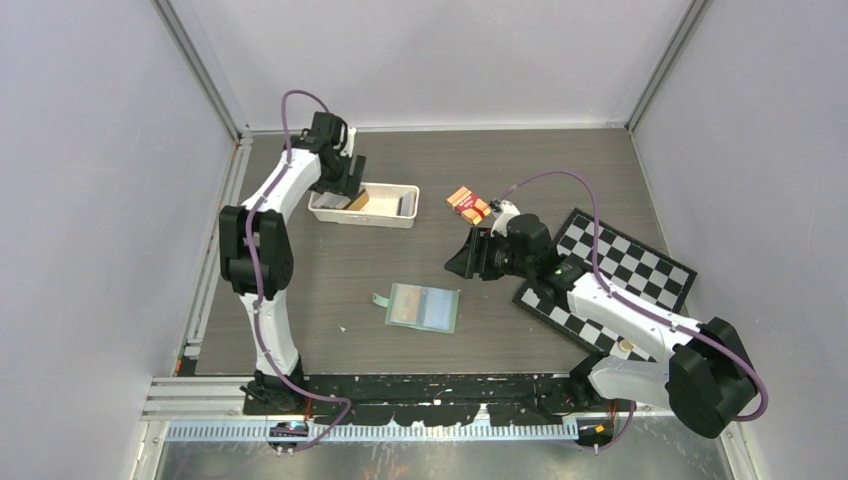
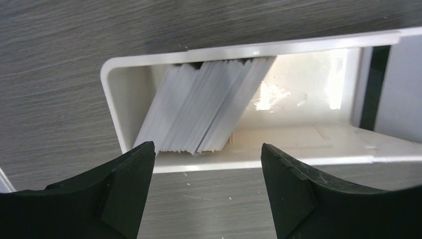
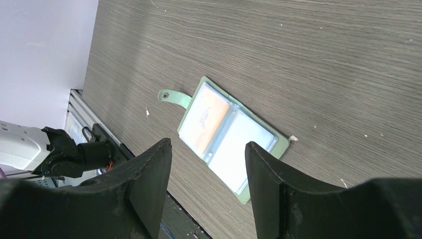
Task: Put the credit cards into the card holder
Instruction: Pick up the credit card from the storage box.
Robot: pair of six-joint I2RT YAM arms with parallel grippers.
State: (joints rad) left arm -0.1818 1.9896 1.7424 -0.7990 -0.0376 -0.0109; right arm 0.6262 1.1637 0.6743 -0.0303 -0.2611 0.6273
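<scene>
The credit cards [image 2: 204, 109] stand as a leaning stack at the left end of a white tray [image 2: 259, 162]. From above, a gold-tan card [image 1: 358, 200] and darker cards [image 1: 406, 204] show in the tray [image 1: 365, 220]. My left gripper [image 2: 207, 154] is open and empty, just above the tray's near rim; from above it [image 1: 345, 182] is at the tray's left end. The sage-green card holder [image 1: 424, 307] lies open on the table, and an orange-tan card fills one pocket [image 3: 209, 117]. My right gripper [image 3: 208, 149] is open and empty, hovering above and to the right of the holder [image 3: 226, 132].
An orange-and-red banded packet [image 1: 468, 203] lies right of the tray. A black-and-white chequered board [image 1: 610, 270] lies at the right, under the right arm. Metal rails run along the table's left and near edges.
</scene>
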